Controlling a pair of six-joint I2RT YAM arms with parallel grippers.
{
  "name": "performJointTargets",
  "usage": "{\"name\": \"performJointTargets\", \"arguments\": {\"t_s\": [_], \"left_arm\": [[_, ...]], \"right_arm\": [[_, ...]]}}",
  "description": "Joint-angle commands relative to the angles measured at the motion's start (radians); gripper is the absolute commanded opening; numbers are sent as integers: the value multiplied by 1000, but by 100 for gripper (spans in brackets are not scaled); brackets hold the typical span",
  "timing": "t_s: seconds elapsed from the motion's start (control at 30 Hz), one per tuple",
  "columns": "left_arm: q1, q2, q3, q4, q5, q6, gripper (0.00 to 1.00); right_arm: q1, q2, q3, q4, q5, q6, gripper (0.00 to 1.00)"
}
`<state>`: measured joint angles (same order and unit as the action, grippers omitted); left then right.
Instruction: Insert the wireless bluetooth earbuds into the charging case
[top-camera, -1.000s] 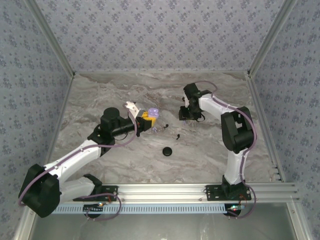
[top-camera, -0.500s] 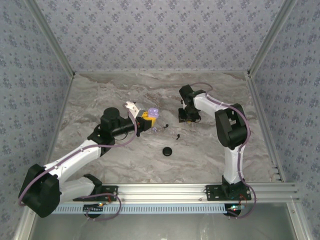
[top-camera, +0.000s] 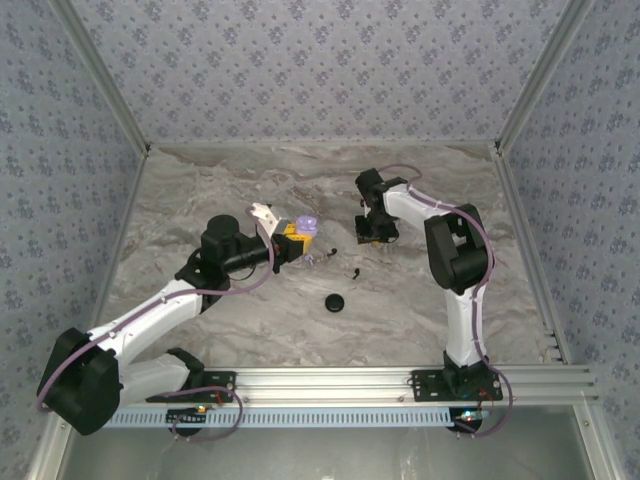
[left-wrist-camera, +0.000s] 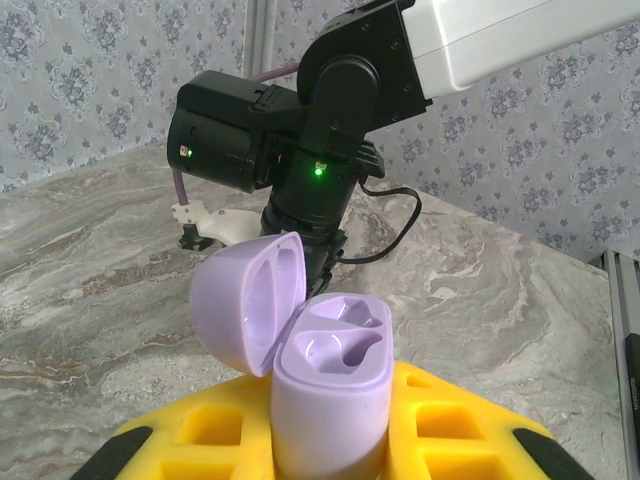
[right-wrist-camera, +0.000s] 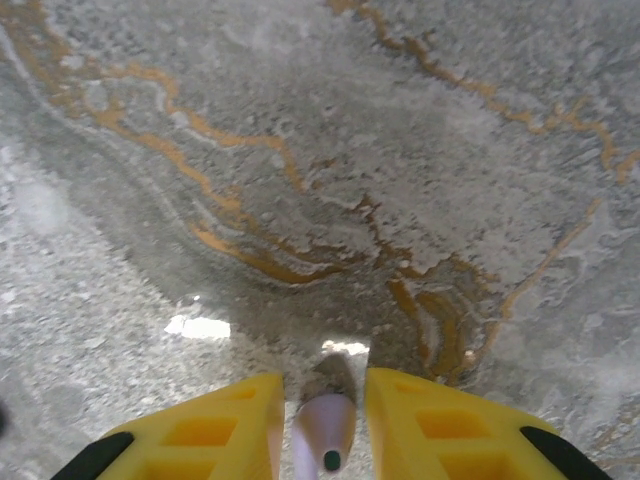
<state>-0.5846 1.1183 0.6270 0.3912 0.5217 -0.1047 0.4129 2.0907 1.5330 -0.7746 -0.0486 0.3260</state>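
Here, a pale lavender earbud (right-wrist-camera: 325, 428) with a dark-tipped stem sits between the close-set yellow fingers (right-wrist-camera: 225, 425) of the right tool (right-wrist-camera: 324, 388). I cannot tell if they pinch it. The left tool (top-camera: 293, 238) pinches the open lavender charging case (left-wrist-camera: 330, 400).

Lavender case (top-camera: 307, 226) in left gripper (top-camera: 291, 239), black disc (top-camera: 334, 302) (lying apart)

Both the left arm (top-camera: 150, 320) and the right arm (top-camera: 455, 250) have white link shells between bulky black joint housings. A thin lavender cable (top-camera: 493, 255) loops along each. The left gripper (left-wrist-camera: 325, 440) and the right gripper (right-wrist-camera: 320, 430) have yellow fingers (right-wrist-camera: 215, 425) with square pockets and black bases. A green light (left-wrist-camera: 318, 170) glows on the right arm's black wrist housing.
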Motion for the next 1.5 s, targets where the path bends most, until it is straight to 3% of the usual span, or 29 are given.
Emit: {"name": "performJointTargets", "arguments": {"t_s": [0.0, 0.37, 0.57, 0.73, 1.47], "left_arm": [[-6, -15, 27, 2, -7, 15, 22], [-6, -15, 27, 2, -11, 14, 22], [-6, -14, 28, 2, -11, 12, 22], [-6, -6, 28, 2, -18, 7, 22], [-42, 173, 4, 231, -144, -128, 22]], "right_arm": [[9, 21, 26, -51, 25, 19, 29], [17, 54, 45, -82, 33, 11, 25], [21, 53, 43, -80, 21, 9, 16], [16, 19, 19, -47, 8, 6, 14], [-125, -240, -255, 297, -334, 22, 15]]}}
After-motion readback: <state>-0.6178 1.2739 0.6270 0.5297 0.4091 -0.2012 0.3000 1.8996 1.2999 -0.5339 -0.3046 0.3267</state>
